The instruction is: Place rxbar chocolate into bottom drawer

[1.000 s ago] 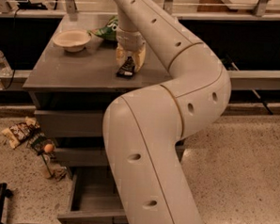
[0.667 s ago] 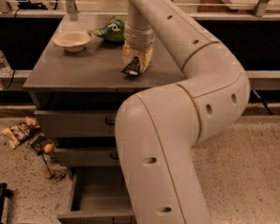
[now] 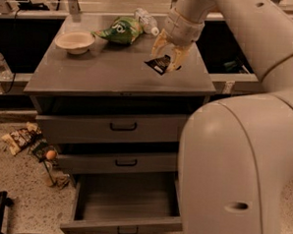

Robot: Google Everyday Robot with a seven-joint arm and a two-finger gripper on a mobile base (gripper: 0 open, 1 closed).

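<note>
My gripper (image 3: 168, 55) hangs over the right part of the grey cabinet top (image 3: 90, 71). It is shut on the rxbar chocolate (image 3: 158, 64), a small black bar that sticks out tilted between the yellowish fingertips (image 3: 177, 59), just above the surface. The bottom drawer (image 3: 123, 225) is pulled open at the foot of the cabinet, directly below. Its grey inside shows nothing in it, and its dark handle (image 3: 127, 231) is on the front. My large white arm fills the right side of the view.
A pale bowl (image 3: 74, 40), a green chip bag (image 3: 119, 30) and a clear bottle (image 3: 145, 20) sit at the back of the cabinet top. The two upper drawers (image 3: 121, 127) are shut. Snack packs (image 3: 20, 138) lie on the floor at left.
My gripper has moved to the right across the cabinet top with the black bar in it. The arm has swung right too.
</note>
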